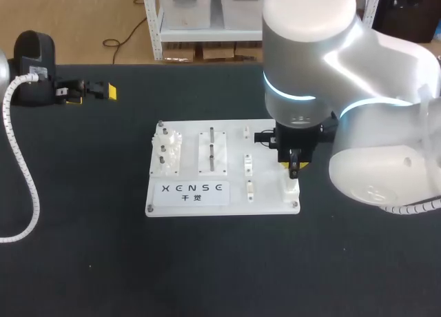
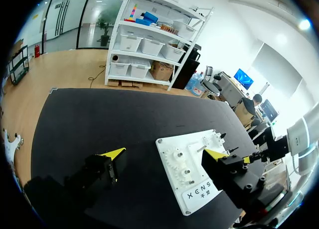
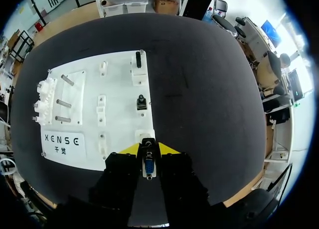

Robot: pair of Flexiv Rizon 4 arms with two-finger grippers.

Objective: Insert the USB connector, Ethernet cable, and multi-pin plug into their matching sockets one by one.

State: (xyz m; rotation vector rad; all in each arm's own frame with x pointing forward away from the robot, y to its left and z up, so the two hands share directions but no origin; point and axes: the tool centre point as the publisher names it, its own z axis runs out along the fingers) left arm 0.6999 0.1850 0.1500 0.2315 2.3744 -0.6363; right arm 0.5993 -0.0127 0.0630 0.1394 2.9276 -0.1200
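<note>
Fingers of the right gripper (image 3: pixel 148 149) are clenched on the multi-pin plug (image 3: pixel 148 168) from both sides, their yellow tips standing just apart with the plug's body filling the gap and its pin face pointing down. The plug is in line with the white socket block (image 3: pixel 143 135) at the near right corner of the board (image 3: pixel 119 84), resting on or in it as far as the right wrist view shows.

The left gripper (image 2: pixel 163 154) has its fingers spread wide and released, with nothing between them. It sits near the far left edge of the desk (image 1: pixel 207 262), well apart from the board.

On progress, two black connectors already stand in sockets along the board's right edge: one at the far right corner (image 3: pixel 138 59) and one near the middle (image 3: pixel 141 102). I take these for the USB connector and the Ethernet cable's plug, though which is which is too small to tell. If so, two of three are done, and what is left is pressing home the multi-pin plug.
</note>
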